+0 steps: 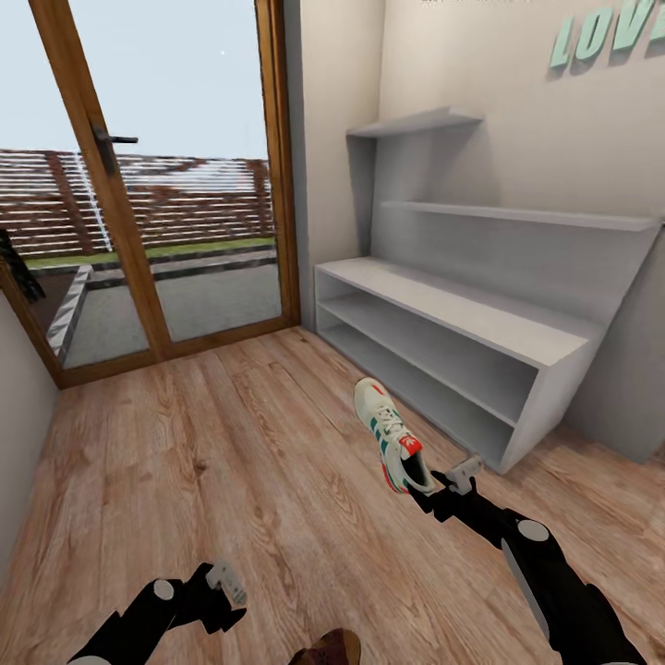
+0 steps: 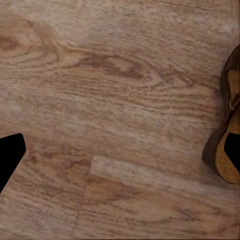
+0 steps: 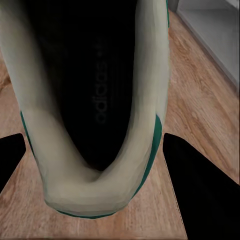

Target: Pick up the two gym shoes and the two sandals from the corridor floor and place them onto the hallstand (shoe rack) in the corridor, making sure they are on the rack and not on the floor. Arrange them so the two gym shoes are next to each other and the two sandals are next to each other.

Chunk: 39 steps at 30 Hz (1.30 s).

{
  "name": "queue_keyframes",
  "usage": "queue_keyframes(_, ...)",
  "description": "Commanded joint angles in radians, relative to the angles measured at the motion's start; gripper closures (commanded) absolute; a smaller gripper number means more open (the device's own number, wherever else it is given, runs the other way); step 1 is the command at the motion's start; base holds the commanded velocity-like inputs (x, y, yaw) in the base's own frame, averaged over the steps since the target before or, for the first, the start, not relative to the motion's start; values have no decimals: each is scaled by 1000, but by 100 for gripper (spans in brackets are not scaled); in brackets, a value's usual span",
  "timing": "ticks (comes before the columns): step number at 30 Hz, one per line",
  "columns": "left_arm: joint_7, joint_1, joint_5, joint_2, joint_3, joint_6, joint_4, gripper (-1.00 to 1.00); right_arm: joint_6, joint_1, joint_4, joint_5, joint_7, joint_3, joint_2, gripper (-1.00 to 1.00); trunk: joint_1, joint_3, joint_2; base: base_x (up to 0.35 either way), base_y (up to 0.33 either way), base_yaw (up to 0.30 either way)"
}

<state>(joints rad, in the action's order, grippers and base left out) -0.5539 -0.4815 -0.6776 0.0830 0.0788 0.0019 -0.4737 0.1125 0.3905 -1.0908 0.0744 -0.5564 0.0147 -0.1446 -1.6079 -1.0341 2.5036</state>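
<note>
Head view: at the far left stands a glass door [image 1: 175,185] in a brown wooden frame, with a fenced yard behind it. Low at the left, the left claw [image 1: 226,586] hangs over the corridor floor [image 1: 185,462]; I cannot tell if it is released or clenched. A dark-brown sandal [image 1: 328,648] lies on the floor at the lower edge, near this claw. In the left wrist view a brown sandal [image 2: 227,125] lies on the planks at the edge of the picture, partly cut off.

More to the right, the right claw [image 1: 434,485] is clenched on the heel end of one gym shoe [image 1: 392,434], which it holds in the air above the floor, toe pointing away from the robot. In the right wrist view the shoe's [image 3: 95,110] dark opening is seen from close, between the two black fingers [image 3: 200,185].

At the right, the hallstand [image 1: 462,319] stands against the wall, near the lifted shoe; its two open compartments hold nothing
</note>
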Motion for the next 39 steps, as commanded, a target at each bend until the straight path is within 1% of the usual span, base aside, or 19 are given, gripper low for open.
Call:
queue_keyframes(1,-8,7,-27,-4,10,-6,-2,-100,5,1,-1,7,-5,2,0,100,0,-1,0,0,0,-65)
queue_keyframes(3,-9,8,-30,-5,10,-16,5,-100,9,1,-1,7,-5,2,0,100,0,-1,0,0,0,-38)
queue_keyframes(4,-8,9,-33,-7,12,-48,32,-100,33,1,-1,7,-5,2,0,100,0,-5,1,0,0,-6)
queue_keyframes(6,-8,9,-34,-8,13,-54,36,-100,39,1,-1,7,-5,3,0,100,-1,-14,1,0,0,-3)
queue_keyframes(16,-9,9,-30,-10,15,-60,41,-100,44,1,-1,6,-5,4,0,100,-6,-67,3,0,0,0)
queue_keyframes(30,-14,9,-31,-28,13,-61,40,-100,44,1,-1,5,-5,3,0,100,-12,-144,7,0,0,-10)
queue_keyframes(39,-17,9,-31,-39,13,-60,40,-100,44,1,-1,5,-5,3,0,100,-12,-150,7,0,0,-217)
